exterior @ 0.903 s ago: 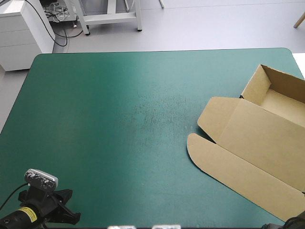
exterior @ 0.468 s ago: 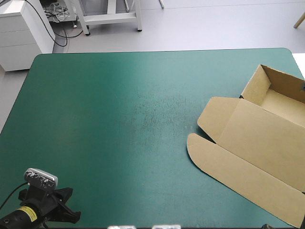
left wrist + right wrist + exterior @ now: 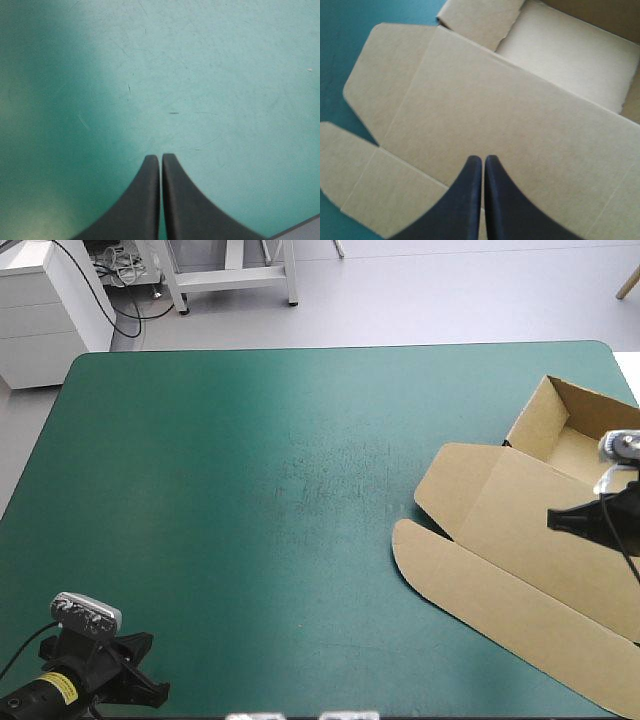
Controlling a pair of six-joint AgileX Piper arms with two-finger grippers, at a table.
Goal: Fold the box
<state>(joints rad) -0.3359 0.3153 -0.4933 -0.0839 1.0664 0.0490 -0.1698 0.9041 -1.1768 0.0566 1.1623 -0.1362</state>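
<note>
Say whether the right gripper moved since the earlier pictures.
Yes: the right gripper has come in from the right to above the box.

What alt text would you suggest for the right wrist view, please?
The brown box lies open on the teal-green table, its lid flat and its tray with raised walls ahead of the right arm's jaws. The black jaws are shut in a pointed arch over the lid.
</note>
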